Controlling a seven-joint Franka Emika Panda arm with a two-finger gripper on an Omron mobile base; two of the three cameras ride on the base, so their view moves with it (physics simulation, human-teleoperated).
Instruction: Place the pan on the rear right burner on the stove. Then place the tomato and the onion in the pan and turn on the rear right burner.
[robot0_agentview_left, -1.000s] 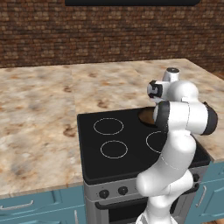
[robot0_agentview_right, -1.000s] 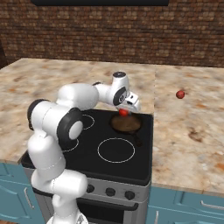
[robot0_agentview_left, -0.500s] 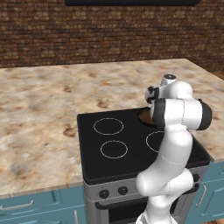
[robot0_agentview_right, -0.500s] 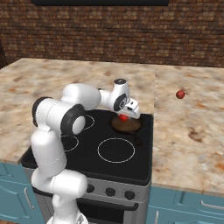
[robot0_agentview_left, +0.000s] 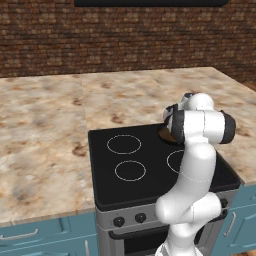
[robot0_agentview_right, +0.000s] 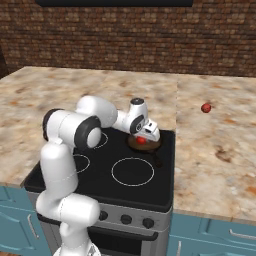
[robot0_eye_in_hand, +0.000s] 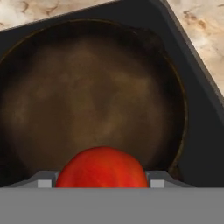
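Holding tomato (robot0_eye_in_hand: 103, 168) between fingers, hand (robot0_agentview_right: 145, 136) hovers over pan (robot0_eye_in_hand: 92, 92). Pan sits at stove's (robot0_agentview_left: 150, 180) rear right burner: first step done. Onion (robot0_agentview_right: 206, 107) lies on worktop (robot0_agentview_right: 215, 135), 2 o'clock of pan. Left: release tomato, fetch onion, turn knob.

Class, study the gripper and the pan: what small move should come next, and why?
Probably open the gripper and drop the tomato: it sits between the fingers directly above the pan, already on the stove. The onion waits on the counter.
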